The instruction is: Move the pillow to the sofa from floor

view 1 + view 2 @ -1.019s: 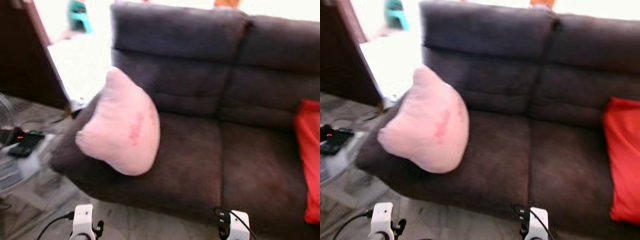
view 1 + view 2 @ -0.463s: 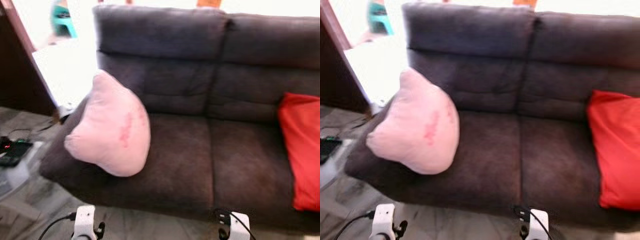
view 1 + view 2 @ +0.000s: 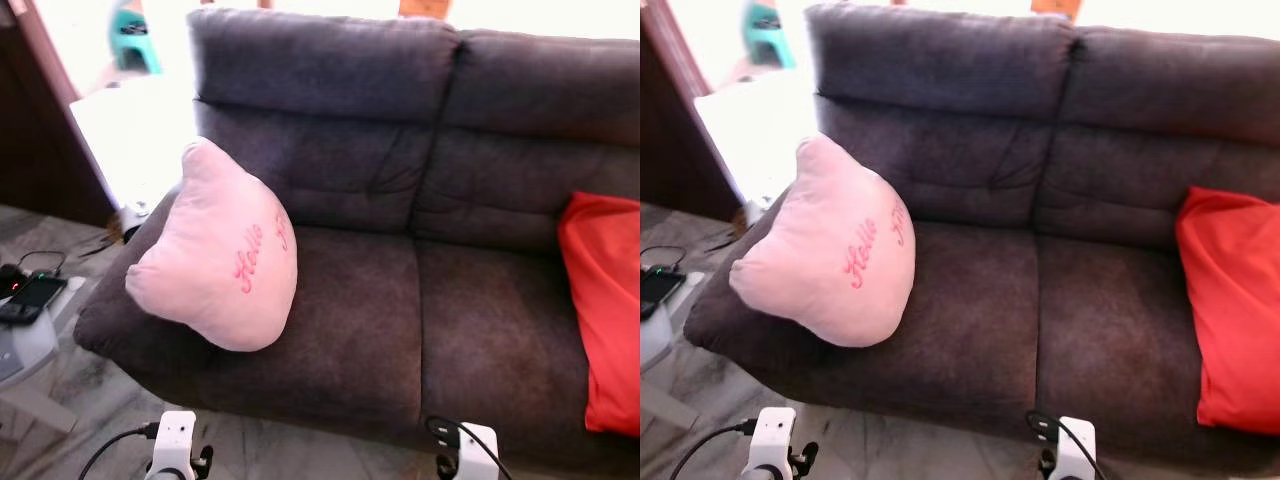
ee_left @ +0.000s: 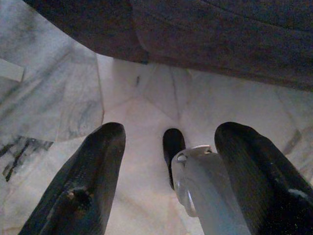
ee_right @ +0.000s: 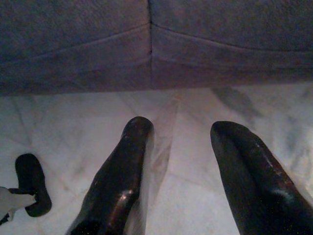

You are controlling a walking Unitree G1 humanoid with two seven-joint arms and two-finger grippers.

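the left gripper (image 4: pixel 168 161) hangs low over the marble floor (image 4: pixel 146 98) just in front of the sofa's base, its two black fingers (image 4: pixel 83 186) spread wide apart with nothing between them. the right gripper (image 5: pixel 178 166) hangs the same way beside the sofa front, its fingers (image 5: pixel 122 176) also parted and holding nothing, with pale veined floor showing in the gap. in the head views the white wrists of both arms sit at the lower edge, the left (image 3: pixel 172 445) and the right (image 3: pixel 470 450), each with a black cable.

the pink pillow (image 3: pixel 220 265) is on the dark grey sofa (image 3: pixel 400 200), at the sofa's left end. it stands propped up and tilted, its lower edge on the left seat cushion and its back against the rounded left arm of the sofa, with its upper corner near the backrest. pink script is stitched across its face, reading something like "hello". a red cushion (image 3: pixel 605 310) leans at the right end of the sofa, well apart from the pink pillow, with the middle of the seat bare between them.

left of the sofa, on the floor side, a dark phone-like device (image 3: pixel 28 298) with cables lies on a pale surface, and a teal stool (image 3: pixel 130 40) stands in bright light beyond the sofa's back corner.
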